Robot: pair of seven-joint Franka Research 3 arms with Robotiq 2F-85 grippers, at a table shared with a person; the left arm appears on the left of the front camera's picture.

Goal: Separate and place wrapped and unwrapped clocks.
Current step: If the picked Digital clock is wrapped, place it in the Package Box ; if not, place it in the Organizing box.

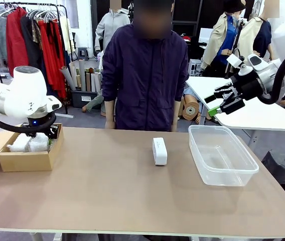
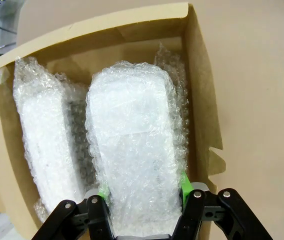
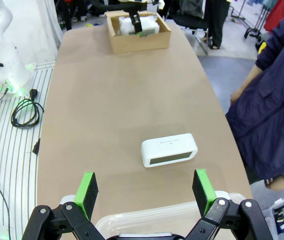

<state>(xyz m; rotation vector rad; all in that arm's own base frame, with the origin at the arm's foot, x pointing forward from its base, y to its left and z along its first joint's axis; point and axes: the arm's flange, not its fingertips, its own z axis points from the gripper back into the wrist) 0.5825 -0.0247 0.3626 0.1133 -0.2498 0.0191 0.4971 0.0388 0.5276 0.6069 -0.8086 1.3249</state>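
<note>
Noted left gripper [image 2: 142, 186] clamped on a wrapped clock [image 2: 129, 145] inside cardboard box [image 2: 202, 100], second wrapped clock [image 2: 44, 135] just beside. Found right gripper [image 3: 144, 187] spread, empty, over tub [image 3: 147, 211]; bare clock [image 3: 169, 149] mid-table ahead of it, long axis along the jaw line. Judged wrist turn likely needed.

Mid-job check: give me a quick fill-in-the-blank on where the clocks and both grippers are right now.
1. The left gripper is shut on a lumpy whitish bubble-wrapped bundle sitting ____ the brown cardboard box.
2. That box holds ____ bubble-wrapped bundles altogether.
3. The bare smooth white rounded-rectangular clock lies on the ____, between the box and the clear plastic tub.
4. The fingers of the right gripper stand ____, holding nothing.
Missing words: inside; two; table; open.
</note>
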